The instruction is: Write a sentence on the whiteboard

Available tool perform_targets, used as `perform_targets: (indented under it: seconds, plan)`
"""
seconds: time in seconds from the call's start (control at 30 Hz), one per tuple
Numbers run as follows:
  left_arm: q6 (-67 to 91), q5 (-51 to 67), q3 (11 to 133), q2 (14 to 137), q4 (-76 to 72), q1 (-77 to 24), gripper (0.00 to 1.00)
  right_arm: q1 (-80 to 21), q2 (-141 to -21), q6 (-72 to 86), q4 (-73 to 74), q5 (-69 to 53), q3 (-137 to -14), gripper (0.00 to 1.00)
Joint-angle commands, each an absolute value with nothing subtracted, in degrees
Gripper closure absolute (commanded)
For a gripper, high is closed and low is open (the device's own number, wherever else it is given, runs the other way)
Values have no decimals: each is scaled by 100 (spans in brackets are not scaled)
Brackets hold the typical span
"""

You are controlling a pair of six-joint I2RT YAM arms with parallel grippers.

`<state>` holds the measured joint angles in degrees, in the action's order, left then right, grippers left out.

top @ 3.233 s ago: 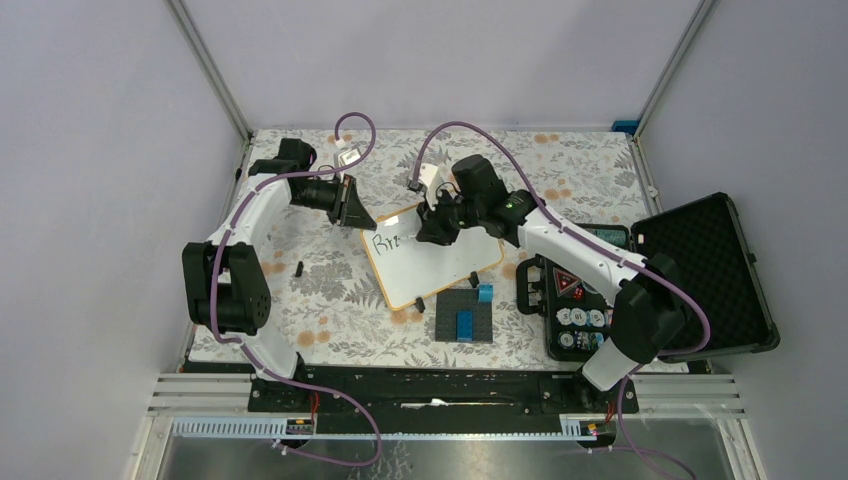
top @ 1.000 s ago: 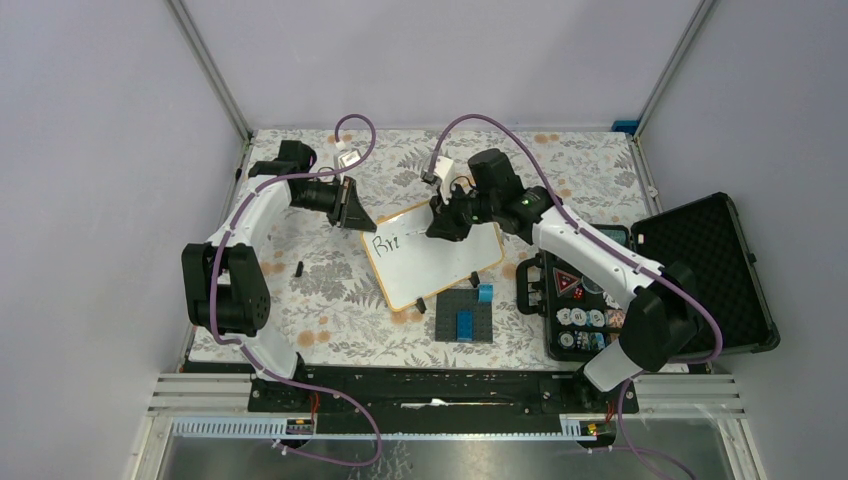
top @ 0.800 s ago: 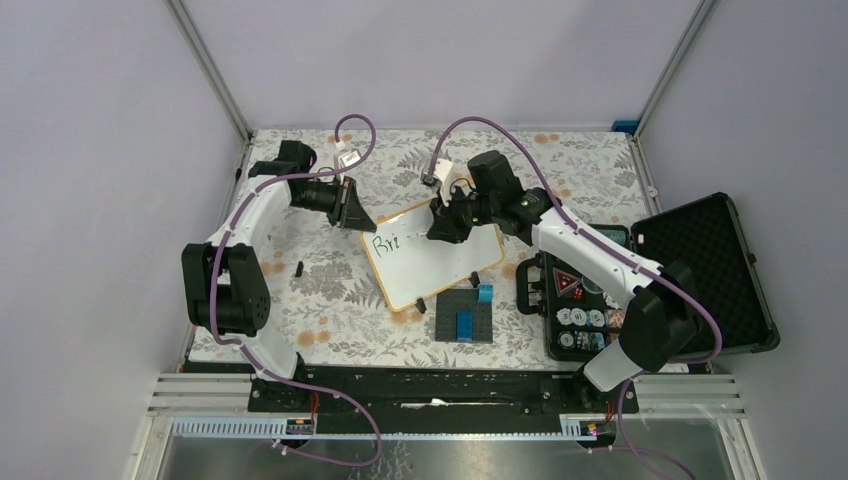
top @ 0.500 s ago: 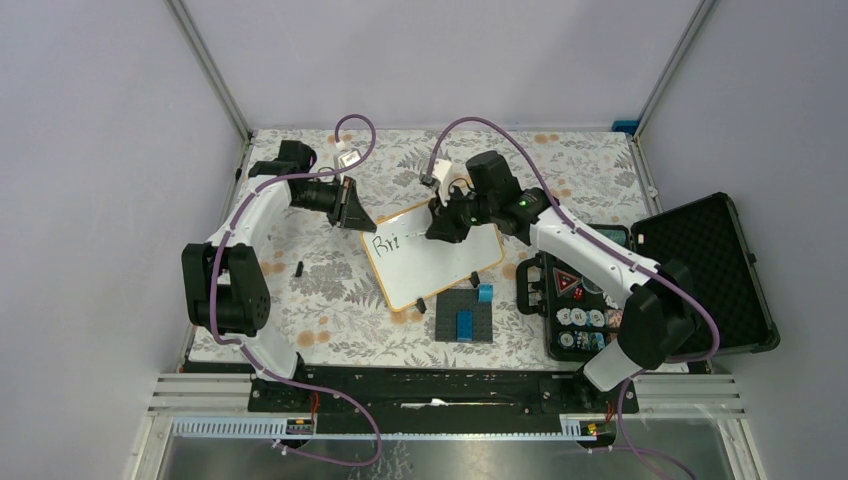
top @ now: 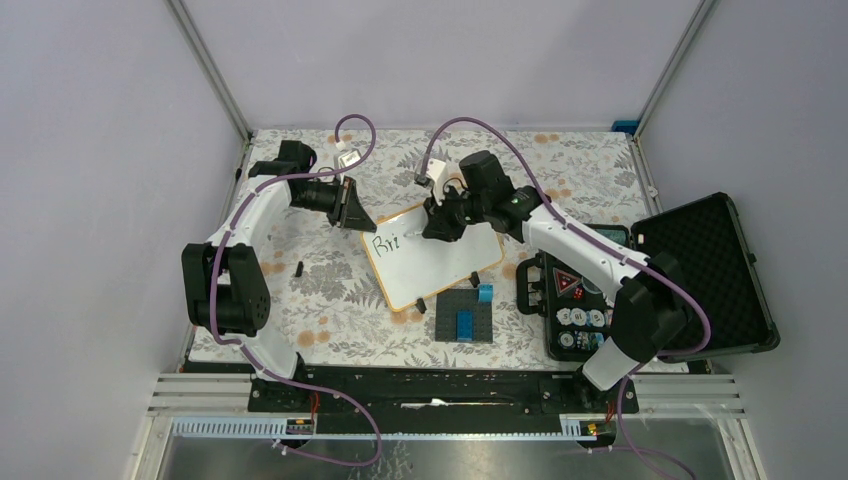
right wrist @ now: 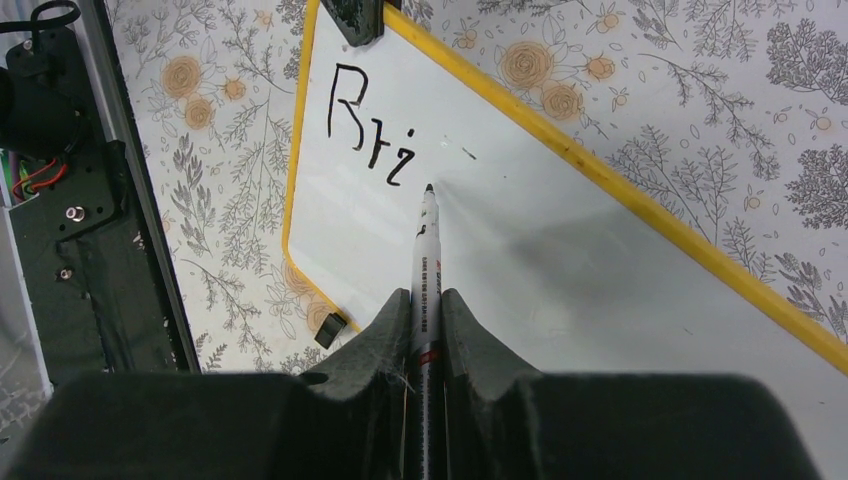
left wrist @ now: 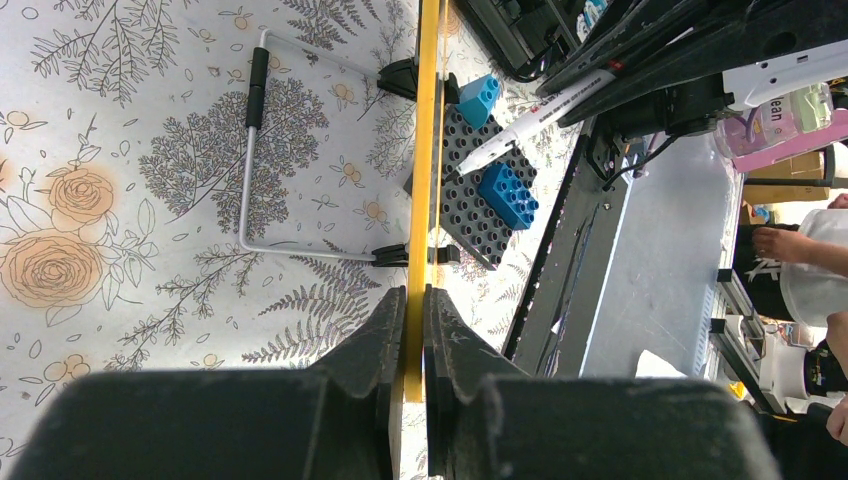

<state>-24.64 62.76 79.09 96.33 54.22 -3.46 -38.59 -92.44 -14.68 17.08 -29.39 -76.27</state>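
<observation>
The whiteboard (top: 440,262) lies tilted in the middle of the floral table, with a yellow frame (right wrist: 640,205). The sentence (right wrist: 365,138) reads only "Bri" at the board's top left corner (top: 385,241). My right gripper (right wrist: 426,305) is shut on a white marker (right wrist: 425,255), its black tip close to the board just right of the "i". My right gripper (top: 428,229) is over the board's far edge. My left gripper (left wrist: 414,305) is shut on the board's yellow frame edge (left wrist: 428,150), at the board's far left corner (top: 358,222).
A dark grey brick plate (top: 465,319) with blue bricks sits just in front of the board. An open black case of poker chips (top: 655,285) is at the right. A small black piece (top: 299,268) lies left of the board.
The right gripper with the marker has shifted slightly left over the board. The writing has gone from "Br" to "Bri". The left arm has not moved.
</observation>
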Motion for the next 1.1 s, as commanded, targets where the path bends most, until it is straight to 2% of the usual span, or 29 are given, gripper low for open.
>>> perform_targets:
  seconds: [0.0, 1.07]
  plan:
    - [-2610, 6190, 7840, 9466, 5411, -457, 100, -3911, -9344, -1434, 1487, -2845, -7959, 100]
    - [-2609, 6170, 7863, 9472, 5408, -466, 100, -4055, -9371, -1626, 1506, -2695, -7742, 100]
